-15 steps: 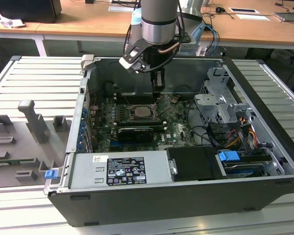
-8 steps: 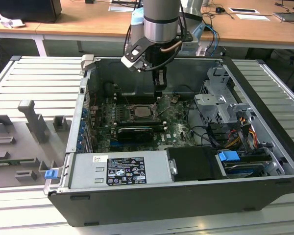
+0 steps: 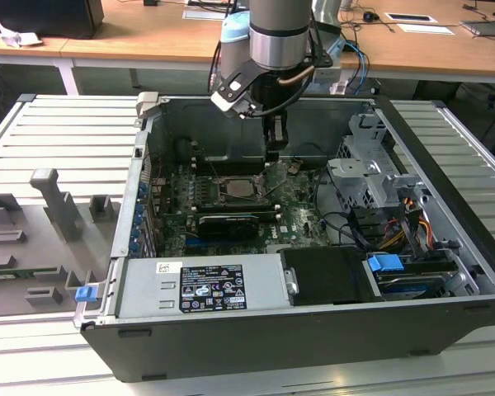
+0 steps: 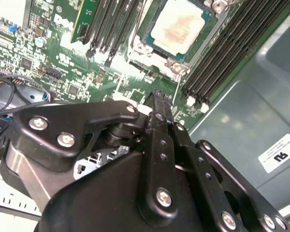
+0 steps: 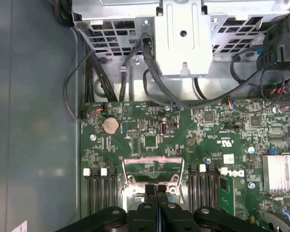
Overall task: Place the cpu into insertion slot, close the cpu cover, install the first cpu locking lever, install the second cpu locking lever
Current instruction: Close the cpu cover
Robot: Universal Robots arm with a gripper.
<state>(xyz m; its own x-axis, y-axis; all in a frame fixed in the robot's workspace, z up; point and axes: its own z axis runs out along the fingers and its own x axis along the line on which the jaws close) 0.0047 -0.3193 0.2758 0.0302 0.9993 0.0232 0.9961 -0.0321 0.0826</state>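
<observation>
Inside an open computer case [image 3: 231, 351], the closed, empty gripper [image 4: 157, 95] is hovering; the cpu [image 4: 181, 24], just beyond its tips, could get scratched.

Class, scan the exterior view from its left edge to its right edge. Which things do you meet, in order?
Tall grey block → blue clips on the case's wall → cpu → hand → silvery drive cage.
</observation>
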